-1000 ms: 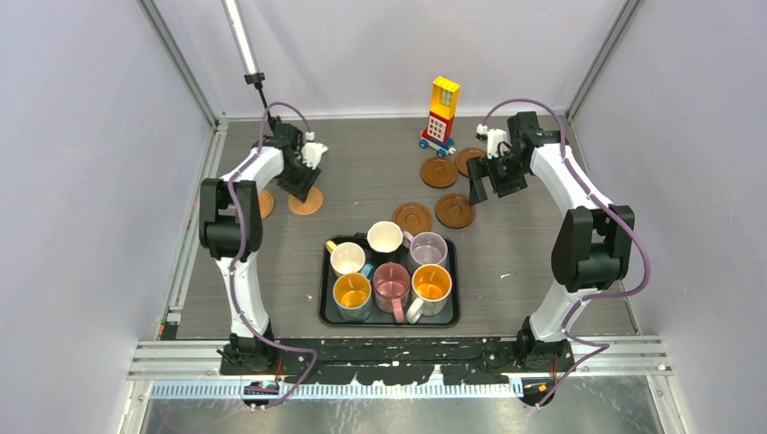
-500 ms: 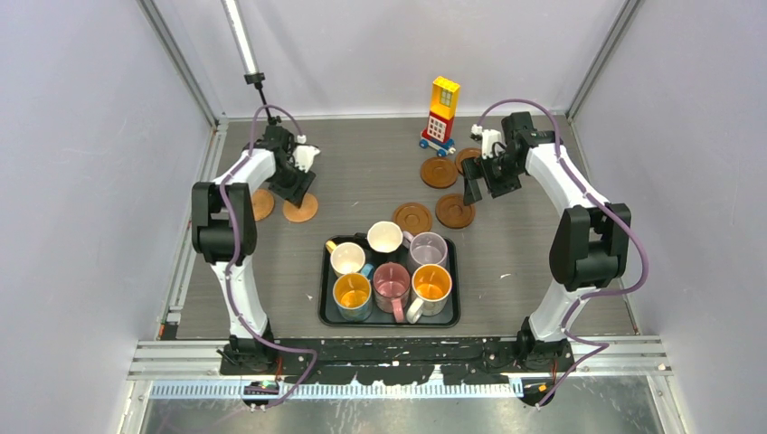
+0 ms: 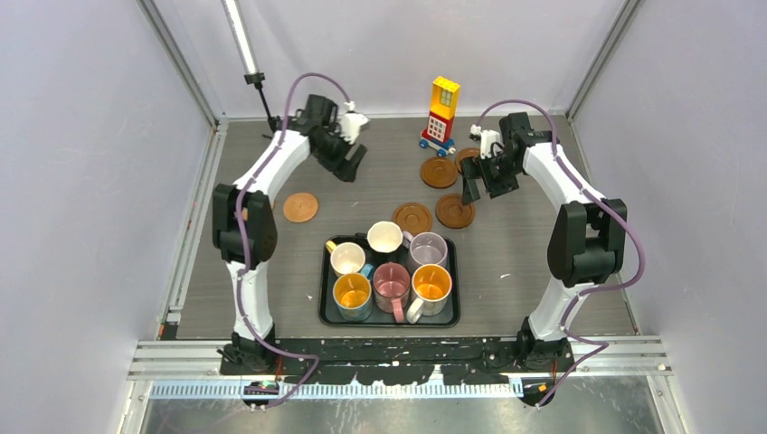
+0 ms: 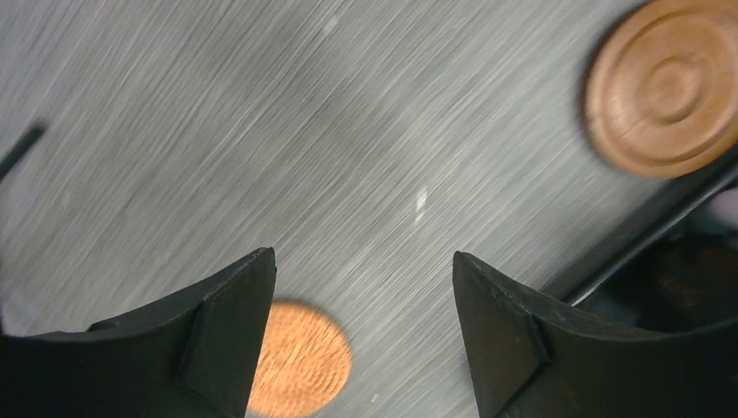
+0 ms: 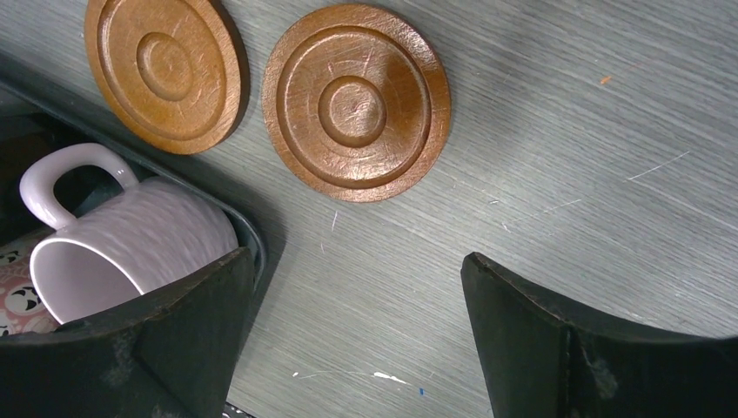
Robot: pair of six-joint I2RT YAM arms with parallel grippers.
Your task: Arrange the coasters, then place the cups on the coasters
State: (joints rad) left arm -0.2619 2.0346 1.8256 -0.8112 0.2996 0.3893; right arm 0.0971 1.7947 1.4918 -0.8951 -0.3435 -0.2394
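A: Nearest first. Tray?
B: Black rectangular tray [image 3: 323, 298] with a raised rim, just past the arm bases. Six glossy handled mugs packed inside in two rows. Near row: blue mug [image 3: 352, 291] with orange inside, pink mug [image 3: 392, 280], whitish mug [image 3: 431, 283] with orange inside. Behind: first cream mug [image 3: 347, 259], second cream mug [image 3: 384, 237], lilac mug [image 3: 428, 249] with a rippled wall.

A: Coasters?
B: Flat round brown wooden discs with concentric grooves, all on the table, none under a mug. Left coaster [image 3: 300, 206] well apart from the tray. Middle coaster [image 3: 412, 217] and right coaster [image 3: 454, 211] side by side, just beyond the tray's far rim. Far coaster [image 3: 439, 172] deeper in, last coaster [image 3: 468, 158] beside it, partly hidden by the right gripper. Sixth: beside the left coaster, mostly hidden by the left arm.

A: Grippers?
B: Left gripper [image 3: 351, 165] raised over the far left of the table, black wedge fingers [image 4: 218, 348] spread wide, holding nothing. Wrist view streaked with blur. Right gripper [image 3: 470, 188] above the right-hand coasters, jaws spread very wide, also empty.

A: Edges, room?
B: Grey brushed-grain table [image 3: 543, 262] with bare strips on both sides of the tray. Metal rails along the sides, pale walls close on three sides. Farthest: toy block tower [image 3: 441, 108], yellow and red, on wheels, near the far coaster.
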